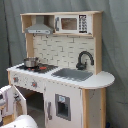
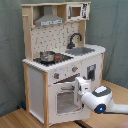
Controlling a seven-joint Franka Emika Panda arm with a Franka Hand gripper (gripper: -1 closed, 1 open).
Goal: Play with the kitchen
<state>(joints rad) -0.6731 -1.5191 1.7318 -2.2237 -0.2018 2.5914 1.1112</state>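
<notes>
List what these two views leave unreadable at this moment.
- Gripper: fingers hidden behind the arm's wrist in the second exterior view; cut off at the first exterior view's left edge.
- Oven door: partly covered by the arm; any contact unclear.
- Pot contents: too small.

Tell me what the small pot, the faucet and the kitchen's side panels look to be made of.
Pot: shiny silver, likely metal or metallised plastic, judging by its bright reflections. Faucet: matte black, probably plastic or painted wood; no gloss shows. Side panels of the kitchen: pale tan edges beside flat white faces, which suggests light wood or plywood with painted fronts.
</notes>
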